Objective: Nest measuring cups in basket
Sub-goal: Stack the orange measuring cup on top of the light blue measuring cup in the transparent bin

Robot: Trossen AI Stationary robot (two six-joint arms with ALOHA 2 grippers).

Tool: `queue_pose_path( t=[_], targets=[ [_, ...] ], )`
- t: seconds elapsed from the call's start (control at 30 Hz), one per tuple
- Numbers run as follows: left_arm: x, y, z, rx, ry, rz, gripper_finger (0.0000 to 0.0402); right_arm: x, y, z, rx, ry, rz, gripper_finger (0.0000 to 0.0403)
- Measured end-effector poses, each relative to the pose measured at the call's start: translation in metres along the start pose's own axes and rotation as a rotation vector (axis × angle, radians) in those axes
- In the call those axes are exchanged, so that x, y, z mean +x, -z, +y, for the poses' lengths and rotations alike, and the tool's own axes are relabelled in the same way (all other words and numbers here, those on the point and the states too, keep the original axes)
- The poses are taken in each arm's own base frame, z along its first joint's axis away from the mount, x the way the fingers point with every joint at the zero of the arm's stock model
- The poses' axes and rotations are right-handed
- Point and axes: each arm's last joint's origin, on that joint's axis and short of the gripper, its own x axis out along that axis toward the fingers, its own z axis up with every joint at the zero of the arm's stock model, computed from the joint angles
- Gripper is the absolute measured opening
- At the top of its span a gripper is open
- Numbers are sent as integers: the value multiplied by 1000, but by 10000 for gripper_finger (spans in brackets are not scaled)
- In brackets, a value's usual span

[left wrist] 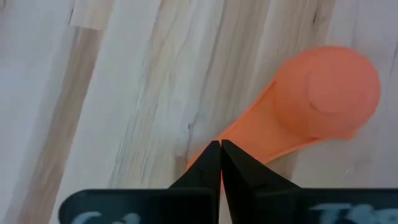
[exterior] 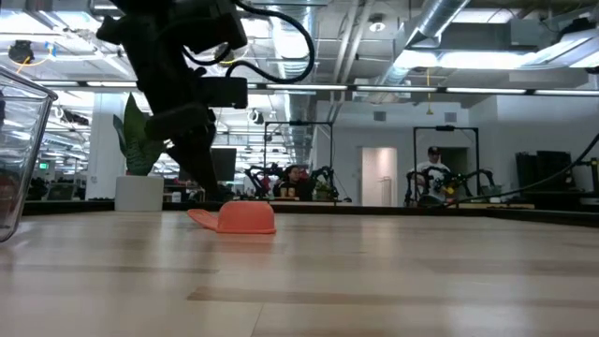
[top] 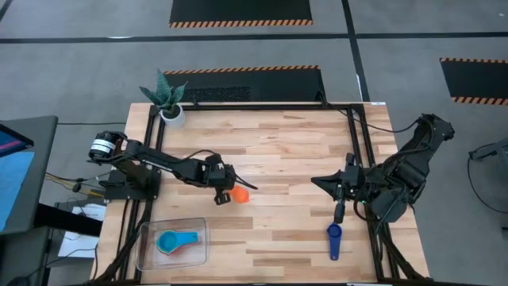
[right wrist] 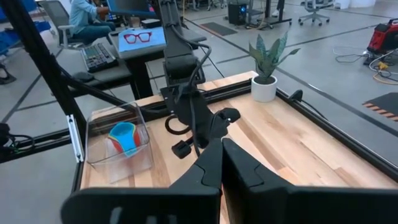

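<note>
Left gripper (top: pixel 225 193): low over the middle of the table (top: pixel 302 159), fingers pinched fully together at the handle end of the orange-red cup (top: pixel 240 194); handle tip hidden under the fingertips in the left wrist view, so contact or an actual hold not confirmable.
Orange-red cup: upside down on the wood, bowl bottom up, flat handle toward the left gripper.
Right gripper (top: pixel 340 208): parked at the table's right side, fingers pressed together, empty.
Dark blue cup (top: pixel 334 239): on the table just in front of the right gripper, apart from it; out of sight in the right wrist view.
Basket (top: pixel 146 253): clear tray at the near left corner, cut off at the edge in the low view.
Basket contents: a light blue cup (top: pixel 168 241) nested over something red; further cups underneath impossible to make out.
Plant pot (top: pixel 172 116): white, far left corner.
Background: seated people in the low view, small and indistinct.
</note>
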Motion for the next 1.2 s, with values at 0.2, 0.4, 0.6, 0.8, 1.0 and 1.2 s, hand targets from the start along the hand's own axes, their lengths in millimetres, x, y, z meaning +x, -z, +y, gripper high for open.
queue_pose_path(
  t=[0.2, 0.4, 0.6, 0.8, 1.0, 1.2],
  targets=[
    [8, 6, -3, 37, -18, 60, 0, 0, 1, -1, -13, 4, 5, 22],
    [31, 13, -2, -46, 32, 233, 0, 0, 1, 0, -11, 2, 5, 22],
    [-10, -15, -6, -27, 74, 64, 0, 0, 1, 0, -12, 1, 6, 22],
    [-26, -15, 0, -48, 48, 39, 0, 0, 1, -1, -12, -2, 11, 22],
    [-27, -6, -1, -12, 141, 163, 0, 0, 2, -1, -22, 0, 15, 22],
    [-29, 5, 0, 10, 205, 290, 5, 0, 2, -1, -29, 2, 18, 22]
  ],
)
